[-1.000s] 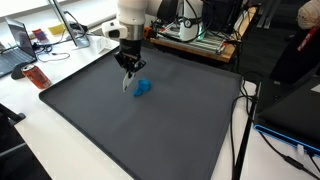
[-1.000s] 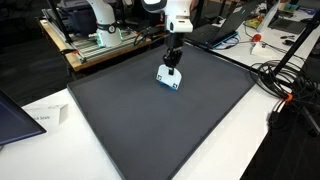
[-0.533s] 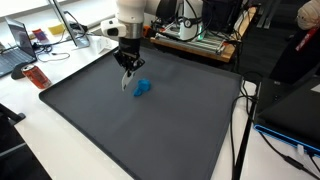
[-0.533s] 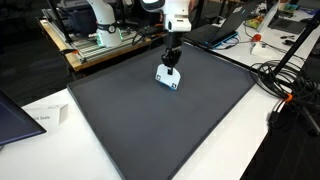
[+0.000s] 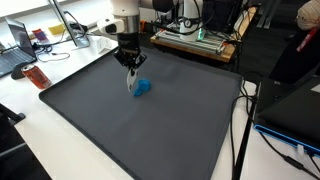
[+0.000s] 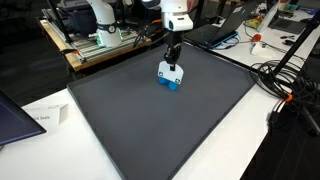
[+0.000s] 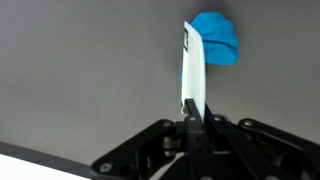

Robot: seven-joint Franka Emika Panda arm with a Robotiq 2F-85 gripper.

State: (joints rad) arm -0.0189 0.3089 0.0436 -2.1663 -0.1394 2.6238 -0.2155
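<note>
My claw [image 5: 130,68] is clenched on a thin white card [image 5: 131,82], pinching its upper edge so that the card hangs straight down below my fingers. In the wrist view the claw [image 7: 192,118] comes in from the bottom, both fingers pressed flat against the card [image 7: 193,70], which shows edge-on as a narrow white strip running away from me.

Just beside the card's lower end sits a small blue object [image 5: 142,87]. In the wrist view the blue object [image 7: 216,38] lies beside the far part of the card, to the right of it and partly behind it. In an exterior view the card [image 6: 170,71] faces the camera as a white square under the claw [image 6: 172,58], with the blue object [image 6: 171,84] showing along its bottom edge. I cannot tell whether the card touches the blue object, or whether its lower edge rests on the surface or hangs just above it.

All of this is over the far part of a large dark grey mat [image 5: 150,130] that covers most of a white table [image 5: 40,135]. Beyond the mat's far edge stand cluttered desks with equipment [image 5: 195,28].
</note>
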